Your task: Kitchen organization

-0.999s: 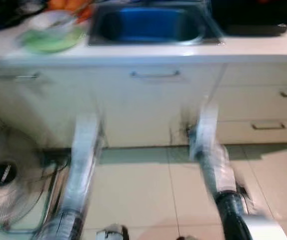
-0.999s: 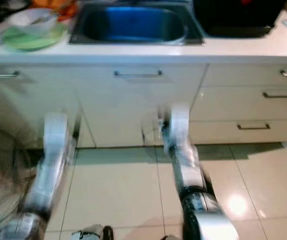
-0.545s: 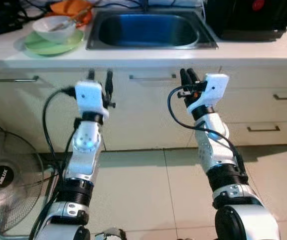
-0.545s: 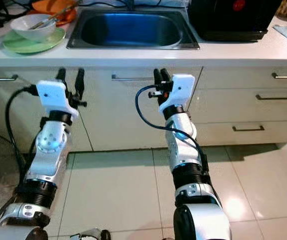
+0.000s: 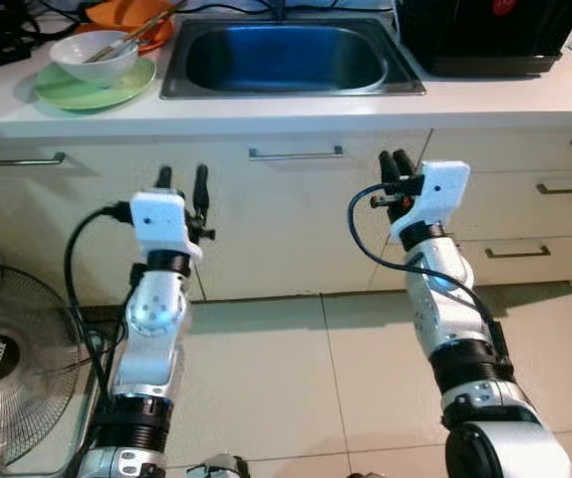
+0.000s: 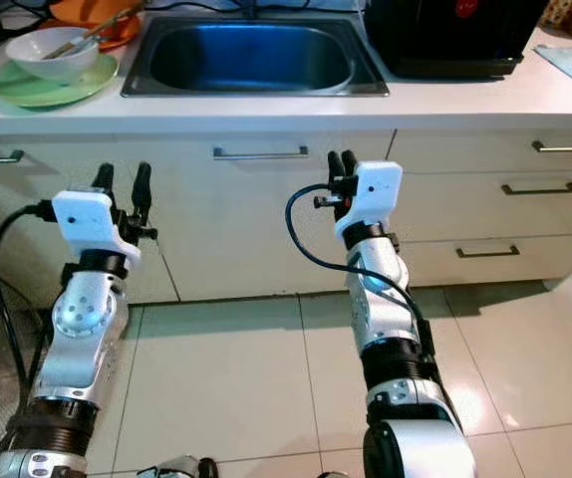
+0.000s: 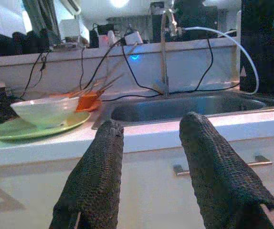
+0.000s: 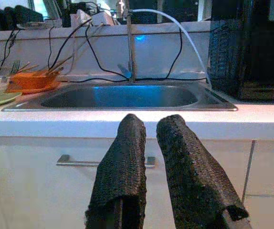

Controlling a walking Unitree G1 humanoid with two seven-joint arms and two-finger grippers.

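A white bowl point(image 5: 94, 58) with chopsticks in it sits on a green plate point(image 5: 77, 92) at the left of the white counter, with an orange dish point(image 5: 127, 15) behind it. The steel sink point(image 5: 286, 55) lies in the middle of the counter. My left gripper point(image 5: 182, 179) is raised in front of the cabinet below the bowl, open and holding nothing. My right gripper point(image 5: 394, 164) is raised below the sink's right end, its fingers point(image 8: 127, 143) shut with nothing between them. Both are well short of the counter edge.
A black appliance point(image 5: 485, 35) stands on the counter right of the sink. Drawer handles point(image 5: 295, 153) line the cabinet front. A floor fan point(image 5: 7, 358) stands at my lower left. A faucet point(image 7: 164, 47) and cables are behind the sink. Tiled floor lies ahead.
Both arms have risen from low and blurred to upright before the cabinet. The camera has shifted a little and the picture has sharpened. Finger positions look the same as half a second ago.
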